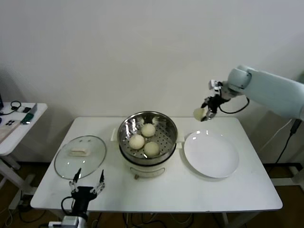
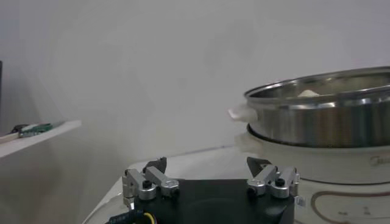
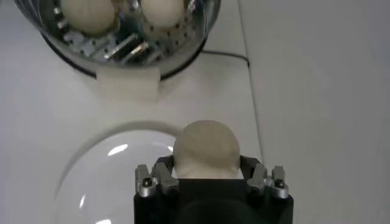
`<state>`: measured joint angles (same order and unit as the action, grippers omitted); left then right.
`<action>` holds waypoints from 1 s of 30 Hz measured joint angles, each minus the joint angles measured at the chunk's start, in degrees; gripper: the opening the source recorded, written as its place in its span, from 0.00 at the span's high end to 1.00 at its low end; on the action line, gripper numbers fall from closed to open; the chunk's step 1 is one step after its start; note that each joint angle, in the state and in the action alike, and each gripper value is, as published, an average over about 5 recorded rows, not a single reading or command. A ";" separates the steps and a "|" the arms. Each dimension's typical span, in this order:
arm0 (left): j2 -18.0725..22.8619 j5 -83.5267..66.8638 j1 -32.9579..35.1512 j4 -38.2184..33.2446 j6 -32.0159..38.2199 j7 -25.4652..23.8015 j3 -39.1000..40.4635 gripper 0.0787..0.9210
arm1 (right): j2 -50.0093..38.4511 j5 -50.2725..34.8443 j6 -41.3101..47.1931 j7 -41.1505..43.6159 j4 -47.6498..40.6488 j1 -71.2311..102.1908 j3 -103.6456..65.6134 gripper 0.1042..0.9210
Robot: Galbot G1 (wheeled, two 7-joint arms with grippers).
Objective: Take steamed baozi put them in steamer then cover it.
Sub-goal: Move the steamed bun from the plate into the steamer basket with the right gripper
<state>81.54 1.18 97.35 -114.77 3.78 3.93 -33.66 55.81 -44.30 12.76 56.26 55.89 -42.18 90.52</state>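
The steel steamer (image 1: pixel 166 140) stands mid-table on its cream pot base and holds three baozi (image 1: pixel 137 141). My right gripper (image 1: pixel 205 114) is shut on the fourth baozi (image 1: pixel 199 113) and holds it in the air above the far edge of the table, behind the white plate (image 1: pixel 211 154). In the right wrist view the held baozi (image 3: pixel 206 149) sits between the fingers (image 3: pixel 162 170), with the steamer (image 3: pixel 201 24) farther off. The glass cover (image 1: pixel 80 156) lies flat on the table left of the steamer. My left gripper (image 1: pixel 87 182) is open and empty at the table's front left edge.
The white plate is bare, right of the steamer. A small side table (image 1: pixel 19 121) with cables stands at the far left. The wall is close behind the table. In the left wrist view the steamer (image 2: pixel 323 109) rises ahead of the left gripper (image 2: pixel 210 173).
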 measured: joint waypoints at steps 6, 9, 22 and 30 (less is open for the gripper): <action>-0.72 -0.01 0.45 0.31 0.54 -0.03 0.63 0.12 | 3.51 -8.10 1.86 -1.94 4.94 -5.98 6.22 0.27; -1.11 -0.13 0.72 0.47 0.73 -0.02 0.76 0.12 | 5.58 -11.05 2.65 -3.00 6.65 -7.31 7.95 0.27; -2.32 -0.71 0.89 0.50 0.80 0.22 0.38 0.12 | 15.07 -16.05 4.56 -6.33 7.64 -5.65 10.96 0.27; -2.76 -1.33 1.01 0.56 0.80 0.25 -0.16 0.12 | 19.02 -15.57 4.86 -6.94 5.50 -1.70 11.86 0.27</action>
<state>78.78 -0.16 98.36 -114.21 4.58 4.18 -33.82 74.83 -59.88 17.62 49.32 61.40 -43.88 102.37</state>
